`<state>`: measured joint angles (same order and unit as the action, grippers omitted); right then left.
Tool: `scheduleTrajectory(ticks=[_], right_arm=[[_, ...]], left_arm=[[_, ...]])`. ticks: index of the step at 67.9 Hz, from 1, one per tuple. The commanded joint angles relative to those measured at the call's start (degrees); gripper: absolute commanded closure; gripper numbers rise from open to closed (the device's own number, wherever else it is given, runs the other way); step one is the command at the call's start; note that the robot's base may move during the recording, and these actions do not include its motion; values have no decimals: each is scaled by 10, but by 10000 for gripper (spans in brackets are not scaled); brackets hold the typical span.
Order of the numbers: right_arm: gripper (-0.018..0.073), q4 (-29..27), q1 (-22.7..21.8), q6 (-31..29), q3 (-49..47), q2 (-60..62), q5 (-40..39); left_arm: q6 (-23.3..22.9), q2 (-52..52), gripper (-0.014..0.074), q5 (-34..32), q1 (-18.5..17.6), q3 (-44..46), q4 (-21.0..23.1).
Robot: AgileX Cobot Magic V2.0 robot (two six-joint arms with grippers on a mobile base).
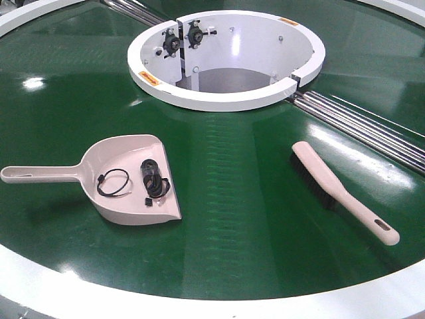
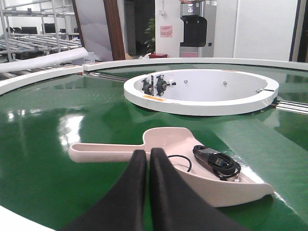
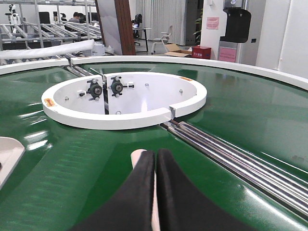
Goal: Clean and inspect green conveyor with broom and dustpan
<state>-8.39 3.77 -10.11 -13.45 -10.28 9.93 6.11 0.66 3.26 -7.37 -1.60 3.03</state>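
Green conveyor (image 1: 239,219), one: front view alone shows both tools whole, no grippers. Dustpan (image 1: 133,178), one, lying left on the belt, holding one wire loop (image 1: 113,181) and one black cable bundle (image 1: 153,178). Broom (image 1: 342,193), one, lying right. Left gripper (image 2: 147,156), pressed closed, empty, short of the dustpan. Right gripper (image 3: 156,156), pressed closed, empty, short of the broom. Hub (image 1: 226,56), one; steel rollers (image 3: 231,159) clearest in the right wrist view.

1. The green conveyor (image 1: 239,166) fills the frame, its white rim along the bottom edge.
2. The dustpan (image 1: 126,179) lies flat at lower left, handle toward the left edge.
3. The broom (image 1: 342,191) lies at right, handle toward lower right.
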Motion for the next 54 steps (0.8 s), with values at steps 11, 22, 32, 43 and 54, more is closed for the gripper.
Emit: scheduleTrajectory(ticks=[11, 22, 32, 43, 54], right_arm=[[568, 0, -2, -2, -16, -8, -41], [568, 0, -2, -2, -16, -8, -41], [568, 0, -2, -2, -16, -8, -41], [568, 0, -2, -2, -16, -8, -41], [568, 0, -2, -2, -16, -8, -41]], left_arm=[[-19, 9, 604, -20, -3, -5, -2], [-19, 9, 604, -21, -3, -5, -2], [-19, 9, 604, -21, -3, -5, -2], [-19, 9, 604, -21, -3, -5, -2], [-19, 9, 604, -21, -3, -5, -2]])
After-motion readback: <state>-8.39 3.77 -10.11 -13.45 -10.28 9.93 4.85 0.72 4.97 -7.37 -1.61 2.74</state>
